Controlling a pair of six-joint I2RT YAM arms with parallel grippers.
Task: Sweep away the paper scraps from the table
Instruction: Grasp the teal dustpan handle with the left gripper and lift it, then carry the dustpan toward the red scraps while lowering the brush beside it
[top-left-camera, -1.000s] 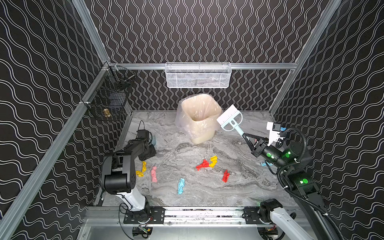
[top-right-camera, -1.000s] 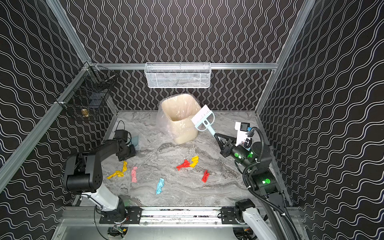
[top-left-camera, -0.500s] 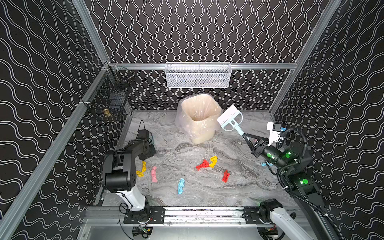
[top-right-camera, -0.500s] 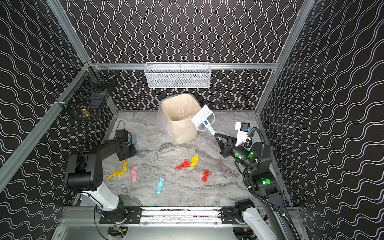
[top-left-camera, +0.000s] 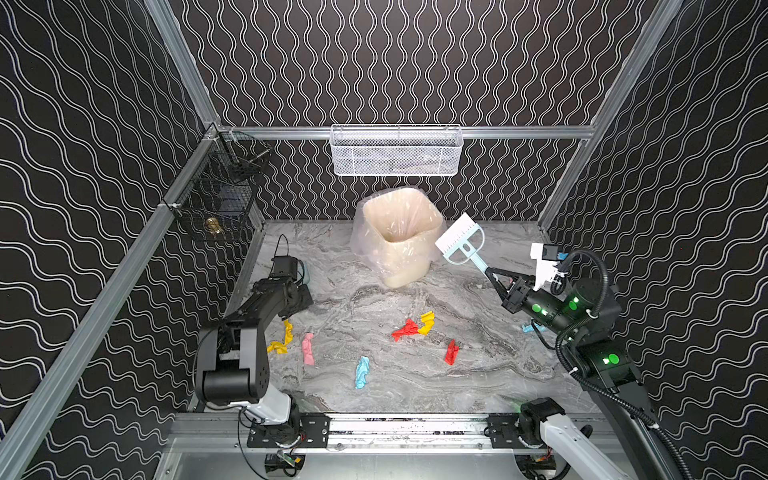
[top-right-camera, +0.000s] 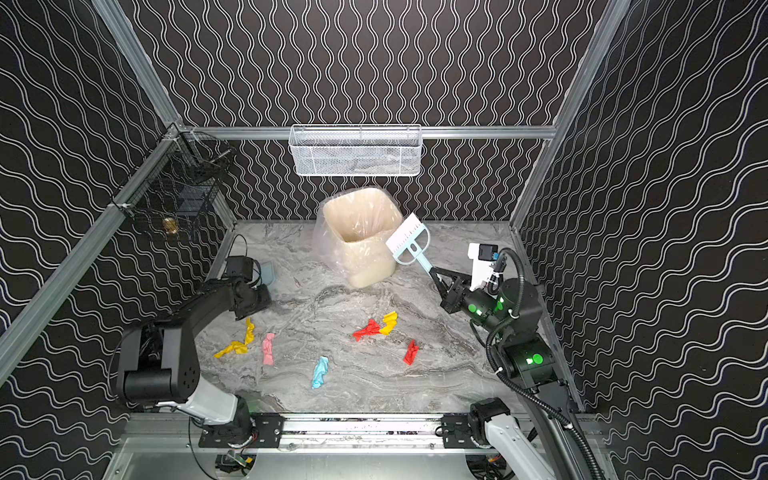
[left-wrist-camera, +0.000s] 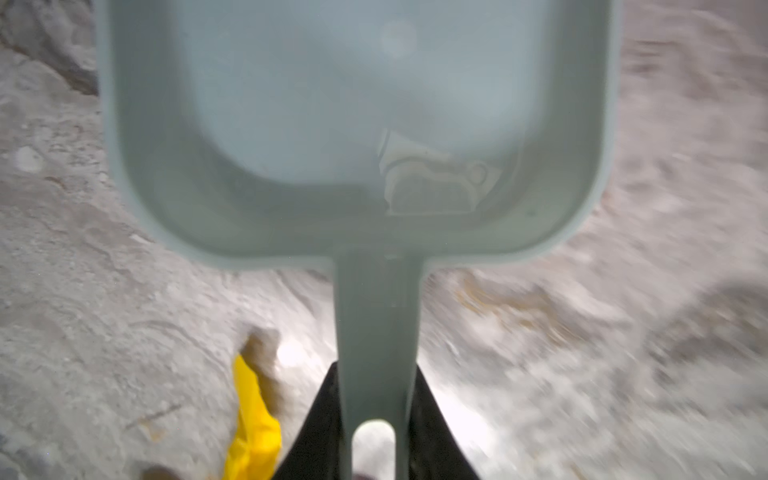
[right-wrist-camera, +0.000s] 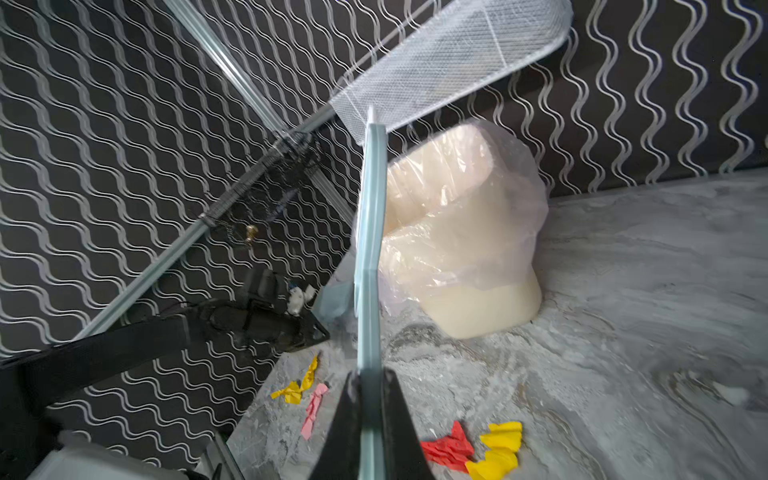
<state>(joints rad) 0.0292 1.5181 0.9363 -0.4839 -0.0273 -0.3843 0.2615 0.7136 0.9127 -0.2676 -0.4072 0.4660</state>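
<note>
Lying on desk (top-left-camera: 395, 395): scraps (top-left-camera: 362, 371) spread over the front half; blue nearest, then red, pink and yellow, with a red-yellow pair mid-desk.
Left tool (left-wrist-camera: 376, 419): clamped on dustpan (left-wrist-camera: 357, 124) handle, just beside yellow scrap (left-wrist-camera: 253, 415).
Right tool (right-wrist-camera: 370, 415): clamped on brush (top-left-camera: 461, 241) handle; bristles raised, beside bin (top-left-camera: 399, 232).
Rear wall: basket (top-left-camera: 397, 151) hangs above bin.

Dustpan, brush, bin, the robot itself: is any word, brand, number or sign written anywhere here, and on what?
No text can be read anywhere in these pictures.
Inside the dustpan: a pale patch, too blurred to read.
On the bin, brush and paper scraps: no lettering shows.
</note>
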